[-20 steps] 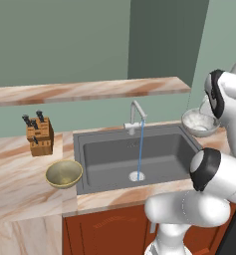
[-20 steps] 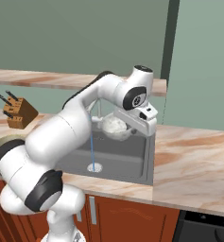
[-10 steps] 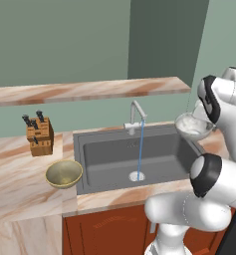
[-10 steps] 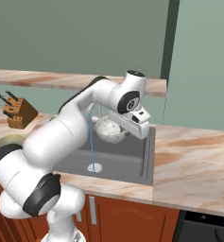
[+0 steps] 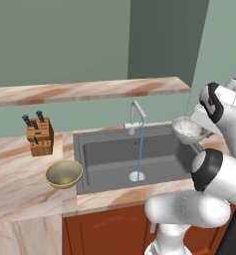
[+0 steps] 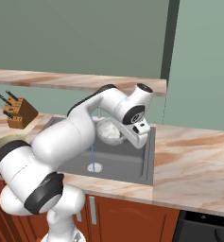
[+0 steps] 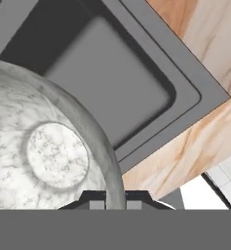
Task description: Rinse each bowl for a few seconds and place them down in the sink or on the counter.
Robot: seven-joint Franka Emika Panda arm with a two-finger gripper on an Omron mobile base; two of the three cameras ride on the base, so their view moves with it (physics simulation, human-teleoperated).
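Observation:
My gripper (image 5: 200, 130) is shut on the rim of the pale grey marbled bowl (image 5: 187, 128) and holds it upright in the air over the right end of the sink (image 5: 109, 167). In the hand view the bowl (image 7: 39, 146) takes up the left side, its rim pinched at the gripper (image 7: 114, 197), with the dark basin (image 7: 107, 83) below. A thin stream of water (image 5: 140, 149) runs from the silver faucet (image 5: 134, 114) to the drain, left of the held bowl. The olive-gold bowl (image 5: 63, 173) rests on the counter (image 5: 20, 184) just left of the sink.
A wooden knife block (image 5: 39, 135) stands on the counter at the back left. A narrow marbled shelf (image 5: 84, 90) runs along the wall above the faucet. More counter (image 6: 193, 160) stretches right of the sink, where a dark appliance top (image 6: 203, 222) shows below.
The arm has carried the grey bowl leftward and slightly down, from the sink's right edge to over the basin's right end. Water keeps running; the olive bowl has not moved.

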